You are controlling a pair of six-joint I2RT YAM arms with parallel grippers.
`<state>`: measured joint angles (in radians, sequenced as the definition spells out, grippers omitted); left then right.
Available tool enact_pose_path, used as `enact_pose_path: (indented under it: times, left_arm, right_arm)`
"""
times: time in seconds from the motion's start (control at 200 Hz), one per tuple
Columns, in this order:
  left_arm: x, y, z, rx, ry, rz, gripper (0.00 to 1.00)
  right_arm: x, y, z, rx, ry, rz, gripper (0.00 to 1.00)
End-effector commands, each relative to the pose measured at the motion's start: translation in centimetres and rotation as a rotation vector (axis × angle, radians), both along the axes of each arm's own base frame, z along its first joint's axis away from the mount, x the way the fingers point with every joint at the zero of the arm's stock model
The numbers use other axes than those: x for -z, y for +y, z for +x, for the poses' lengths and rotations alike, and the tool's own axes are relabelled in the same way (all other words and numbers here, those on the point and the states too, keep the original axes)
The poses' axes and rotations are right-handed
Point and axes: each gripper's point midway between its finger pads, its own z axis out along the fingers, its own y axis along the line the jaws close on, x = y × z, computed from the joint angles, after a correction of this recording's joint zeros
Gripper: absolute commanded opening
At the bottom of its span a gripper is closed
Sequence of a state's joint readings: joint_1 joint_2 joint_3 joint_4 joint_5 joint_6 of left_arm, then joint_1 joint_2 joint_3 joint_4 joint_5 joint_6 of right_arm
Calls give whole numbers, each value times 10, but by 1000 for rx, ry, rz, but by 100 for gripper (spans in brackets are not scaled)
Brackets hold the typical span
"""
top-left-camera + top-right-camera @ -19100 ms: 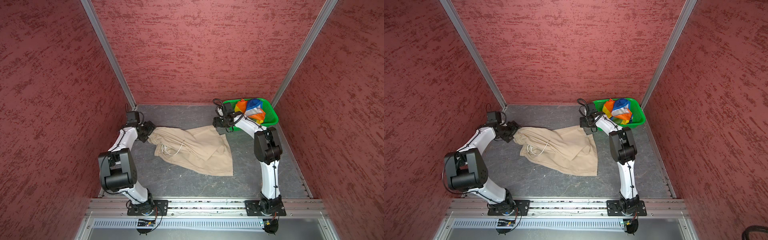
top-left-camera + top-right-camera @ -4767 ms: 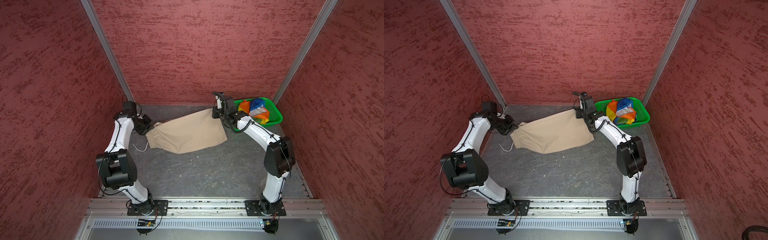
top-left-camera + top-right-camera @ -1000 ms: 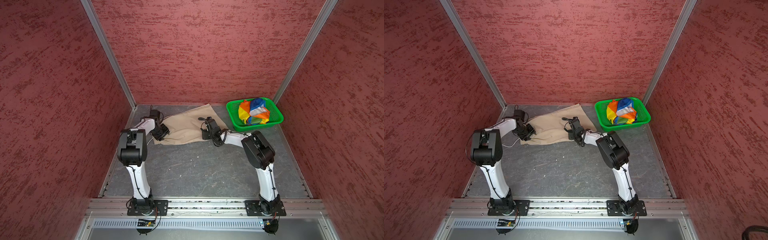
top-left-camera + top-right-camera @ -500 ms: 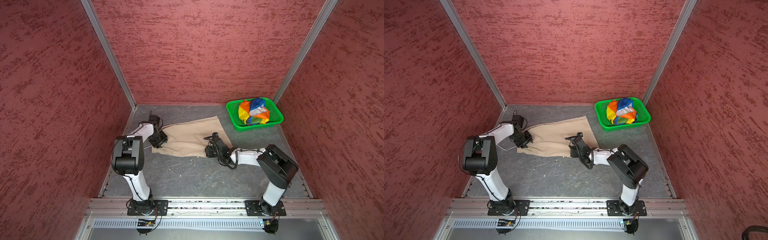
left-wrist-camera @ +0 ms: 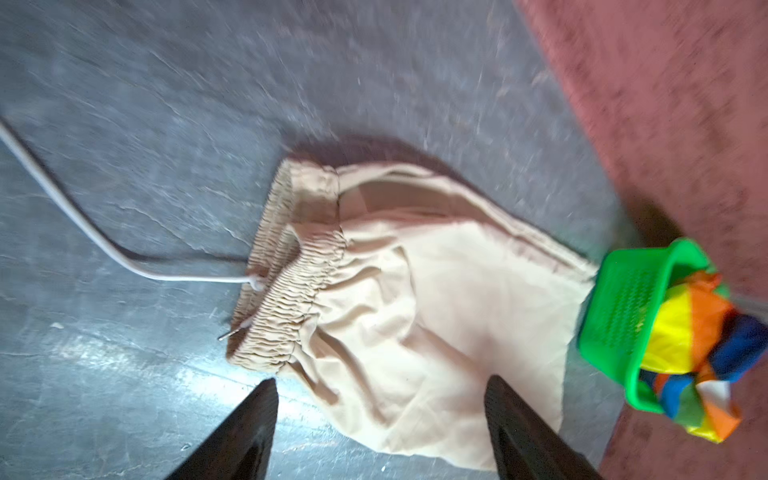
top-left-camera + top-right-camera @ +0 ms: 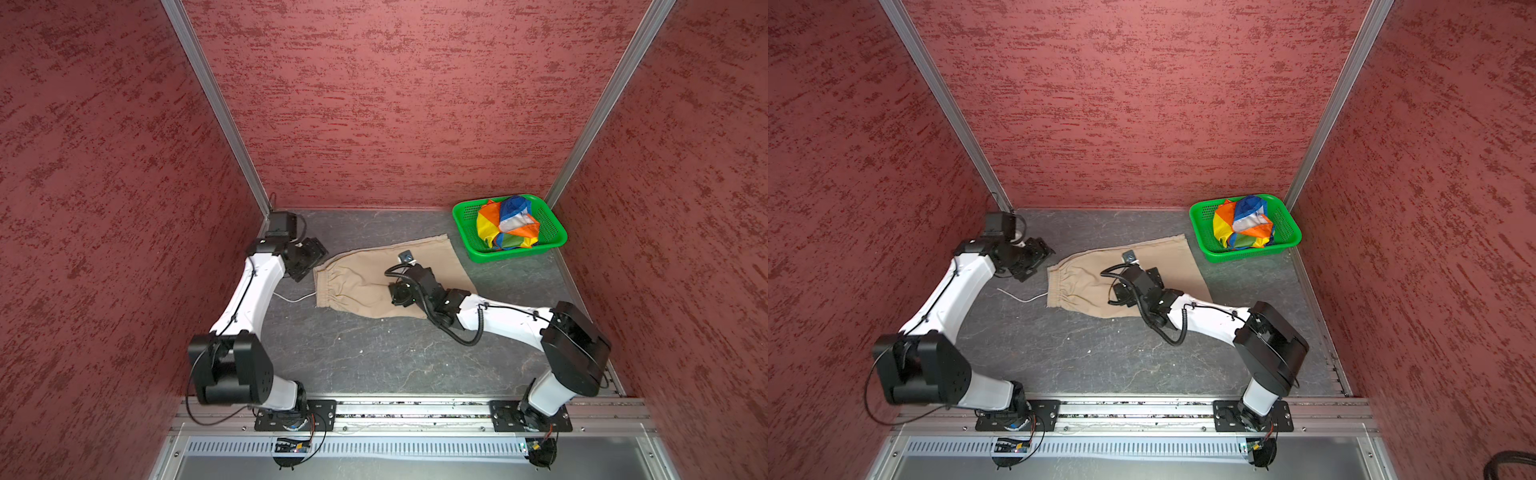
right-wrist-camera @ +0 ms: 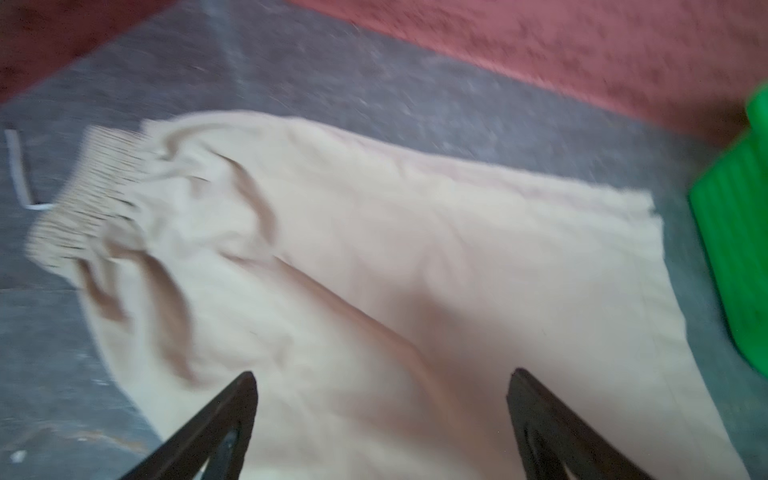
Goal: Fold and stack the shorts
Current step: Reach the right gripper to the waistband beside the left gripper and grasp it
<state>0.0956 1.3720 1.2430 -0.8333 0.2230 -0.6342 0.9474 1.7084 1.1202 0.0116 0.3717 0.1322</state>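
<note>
The beige shorts point(image 6: 365, 272) point(image 6: 1088, 276) lie folded flat on the grey floor, gathered waistband to the left, and a white drawstring point(image 6: 291, 298) point(image 5: 83, 224) trails off it. My left gripper point(image 6: 309, 259) point(image 5: 382, 380) hangs open just left of the waistband, holding nothing. Above the shorts' near middle my right gripper point(image 6: 399, 291) point(image 7: 382, 372) is open and empty too. In both wrist views the beige cloth point(image 5: 415, 311) point(image 7: 415, 249) lies below the spread fingers. The rainbow-striped shorts point(image 6: 507, 224) point(image 6: 1244, 226) sit crumpled in the basket.
A green perforated basket point(image 6: 515, 255) point(image 6: 1250, 254) stands in the back right corner, just beyond the beige shorts' leg hems. Red textured walls close in the floor on three sides. A metal rail with both arm bases runs along the front edge.
Both grippers have opened and let go of the beige shorts, which now lie flat. The left gripper has drawn back off the waistband; the right one has risen over the cloth.
</note>
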Motion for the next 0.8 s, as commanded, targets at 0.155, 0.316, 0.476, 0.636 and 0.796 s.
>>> enact_pose_path:
  times: [0.155,0.316,0.476,0.636,0.796]
  left_arm:
    - [-23,30,-15,-107,-198,-40,99]
    - [-18,41,-19,-150,-228,-53,99]
    - [-12,46,-18,-156,-229,-79,99]
    - [-4,47,-15,-151,-208,-113,100]
    - [11,45,-17,-152,-164,-123,100]
  right_arm:
    - [14,150,-31,-454,-135,-90,95]
    - [56,196,-38,-606,-55,-121,95]
    - [95,216,-38,-677,4,-170,95]
    - [127,220,-26,-656,138,-135,94]
    - [128,219,-17,-638,192,-89,89]
